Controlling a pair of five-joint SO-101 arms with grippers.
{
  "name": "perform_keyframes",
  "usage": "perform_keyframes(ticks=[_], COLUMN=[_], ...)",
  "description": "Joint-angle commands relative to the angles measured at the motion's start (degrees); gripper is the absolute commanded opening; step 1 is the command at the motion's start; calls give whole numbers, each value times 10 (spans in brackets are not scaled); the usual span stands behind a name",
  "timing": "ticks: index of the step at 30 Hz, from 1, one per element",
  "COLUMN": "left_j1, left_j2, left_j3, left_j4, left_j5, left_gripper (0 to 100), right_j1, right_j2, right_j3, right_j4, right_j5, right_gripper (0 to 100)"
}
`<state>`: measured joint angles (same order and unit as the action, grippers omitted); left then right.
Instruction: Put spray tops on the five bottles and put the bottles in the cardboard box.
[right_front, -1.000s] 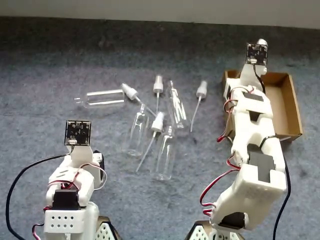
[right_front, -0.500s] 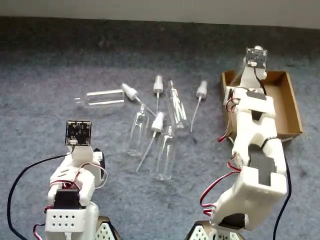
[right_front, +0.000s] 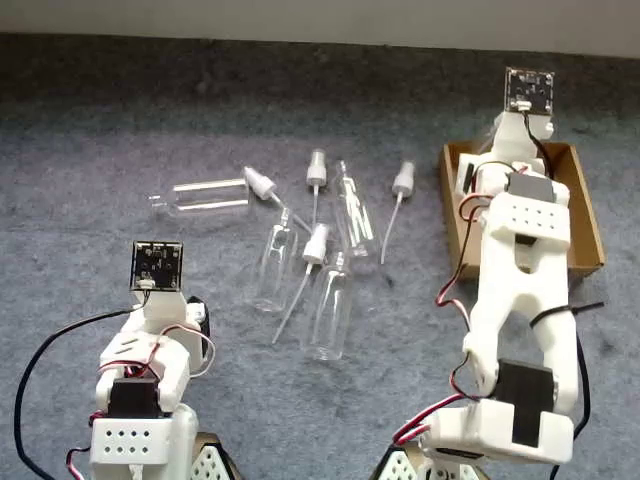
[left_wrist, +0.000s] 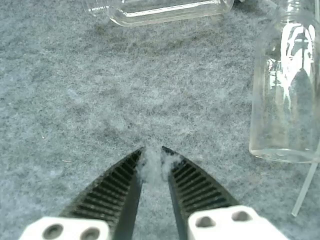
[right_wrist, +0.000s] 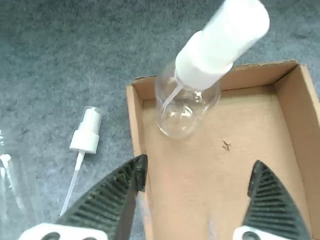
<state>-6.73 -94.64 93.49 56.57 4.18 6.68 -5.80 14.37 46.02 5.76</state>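
Your right gripper is spread wide and empty over the box. The capped bottle stands in its corner. Swing out carelessly and you may topple it. Left gripper is nearly closed, empty.

Cardboard box at the right of the table, loose parts in the middle.
A capped bottle is in the box's far left corner, with the right gripper over the box floor in front of it. Left of the box lie the near bottle, the middle bottle just left of it and the far bottle behind; the side bottle lies farther left. Four spray tops lie among and behind them. The left gripper is at the front left, beside the middle bottle.
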Motion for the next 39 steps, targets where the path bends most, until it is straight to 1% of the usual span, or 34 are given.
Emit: perform_keyframes(ticks=[1,7,14,21,25,29,32,34,39], left_j1=[-4,-4,-4,-4,-4,-4,-4,-4,-4], left_j2=[-5,-5,-5,-5,-5,-5,-5,-5,-5], left_j3=[-3,-7,-7,-7,-7,-7,-7,-7,-7], left_j4=[-11,-11,-11,-11,-11,-11,-11,-11,-10], left_j5=[4,4,4,4,4,4,4,4,4], left_gripper=[5,6,7,7,7,7,7,7,7], right_j1=[-11,-29,-75,-99,-135,-201,-249,-273,-298], right_j2=[-72,-136,-179,-182,-182,-179,-179,-179,-167], right_j3=[-24,-23,-23,-22,-22,-22,-22,-22,-23], right_j4=[42,127,231,286,333,379,384,366,289], right_j5=[4,4,4,2,0,-1,-1,-1,3], right_gripper=[290,290,289,289,290,291,291,291,291])
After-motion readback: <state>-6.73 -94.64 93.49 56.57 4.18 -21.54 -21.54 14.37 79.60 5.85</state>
